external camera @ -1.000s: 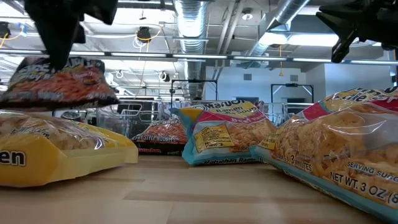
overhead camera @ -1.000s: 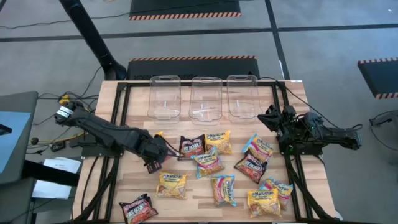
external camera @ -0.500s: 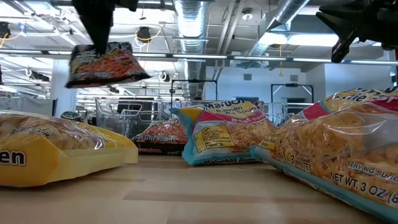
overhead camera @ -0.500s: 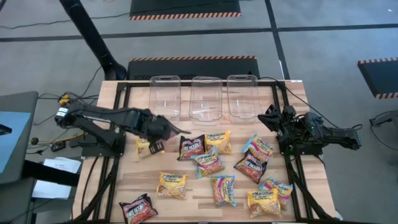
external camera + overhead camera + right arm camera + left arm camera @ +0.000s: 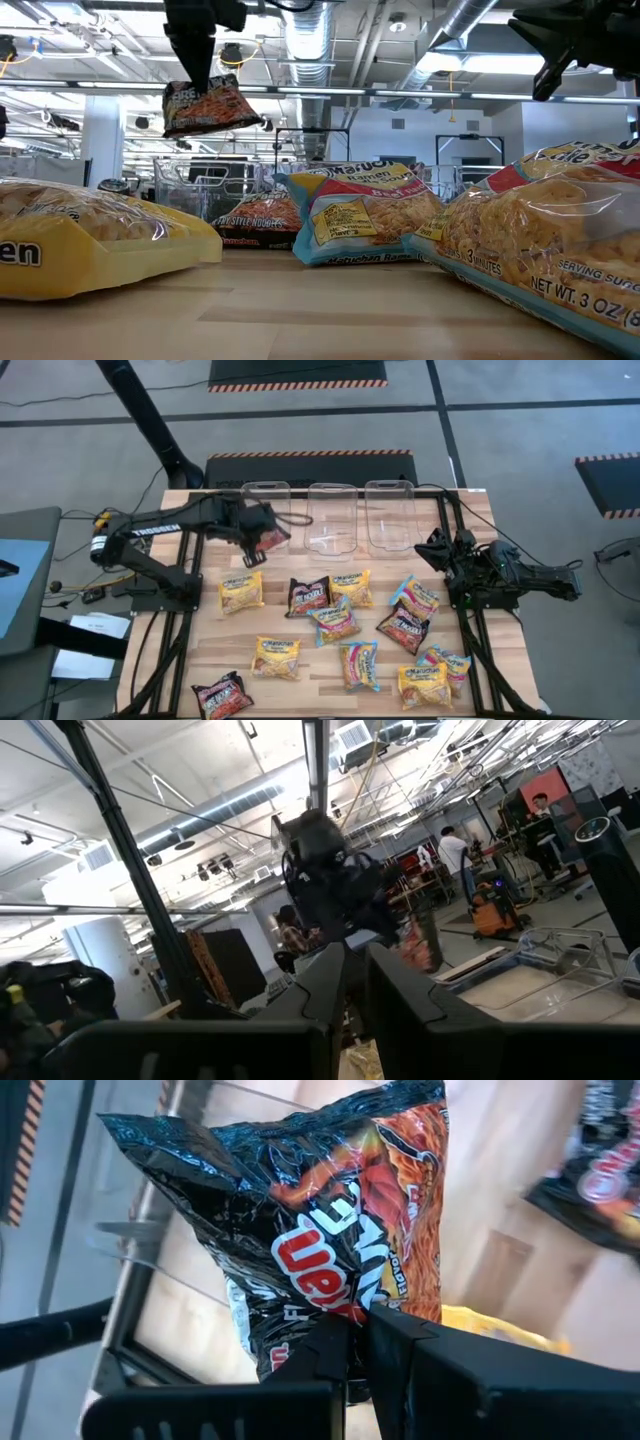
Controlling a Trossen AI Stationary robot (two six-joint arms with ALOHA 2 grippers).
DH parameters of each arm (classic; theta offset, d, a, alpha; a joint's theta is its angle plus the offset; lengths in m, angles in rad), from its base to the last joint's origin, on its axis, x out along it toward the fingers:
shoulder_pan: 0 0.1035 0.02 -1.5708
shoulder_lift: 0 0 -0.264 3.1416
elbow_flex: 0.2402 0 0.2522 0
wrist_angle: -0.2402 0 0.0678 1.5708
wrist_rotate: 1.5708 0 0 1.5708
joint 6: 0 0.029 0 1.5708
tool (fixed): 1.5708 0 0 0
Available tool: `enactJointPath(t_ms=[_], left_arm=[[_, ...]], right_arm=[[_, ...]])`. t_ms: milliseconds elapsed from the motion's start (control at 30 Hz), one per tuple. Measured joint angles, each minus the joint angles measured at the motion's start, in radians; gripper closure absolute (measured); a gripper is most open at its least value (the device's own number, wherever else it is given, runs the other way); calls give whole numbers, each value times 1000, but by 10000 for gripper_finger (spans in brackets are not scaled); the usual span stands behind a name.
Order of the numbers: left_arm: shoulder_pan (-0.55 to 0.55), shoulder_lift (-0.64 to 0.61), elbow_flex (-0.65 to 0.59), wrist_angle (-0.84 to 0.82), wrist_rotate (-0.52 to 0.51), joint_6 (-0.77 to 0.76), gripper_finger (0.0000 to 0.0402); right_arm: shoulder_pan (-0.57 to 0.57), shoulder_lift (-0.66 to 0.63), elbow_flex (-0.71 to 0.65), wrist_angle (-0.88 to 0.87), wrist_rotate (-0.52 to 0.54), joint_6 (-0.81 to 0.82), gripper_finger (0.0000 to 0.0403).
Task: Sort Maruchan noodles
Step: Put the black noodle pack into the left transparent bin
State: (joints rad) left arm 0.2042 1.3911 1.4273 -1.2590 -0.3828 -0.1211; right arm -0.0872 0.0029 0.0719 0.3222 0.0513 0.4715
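My left gripper [image 5: 256,534] is shut on a dark maroon-black noodle packet [image 5: 271,541], held in the air over the near end of the left clear tub [image 5: 264,500]. The low view shows the packet [image 5: 212,107] hanging under the gripper [image 5: 198,78]. Several more packets lie flat on the wooden table: a yellow one [image 5: 241,591], a dark one [image 5: 308,597], a blue-pink one [image 5: 334,622]. My right gripper [image 5: 436,549] rests folded at the table's right edge; its fingers [image 5: 330,975] stand almost together with nothing between them. My left gripper pinches one end of the dark packet [image 5: 335,1312] between its two fingers. The fingers slant down from above. The packet is lifted clear of table and tub and hangs tilted below the fingers, its crinkled body spreading out beyond them.
Three clear tubs stand side by side at the far edge, the middle one [image 5: 331,518] and the right one [image 5: 390,515] next to the left. Black frame rails [image 5: 196,560] run along both table sides. A dark packet [image 5: 222,695] lies at the near left corner.
My left gripper has swung from the table's left-middle toward the far edge and risen, carrying the dark packet clear of the table to the left tub. The yellow packet that the arm covered now shows on the table.
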Motion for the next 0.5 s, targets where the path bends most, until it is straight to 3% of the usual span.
enactJointPath(t_ms=[500], left_arm=[[311,3,0,188,4,402,402]], right_arm=[[0,0,0,0,0,0,333]])
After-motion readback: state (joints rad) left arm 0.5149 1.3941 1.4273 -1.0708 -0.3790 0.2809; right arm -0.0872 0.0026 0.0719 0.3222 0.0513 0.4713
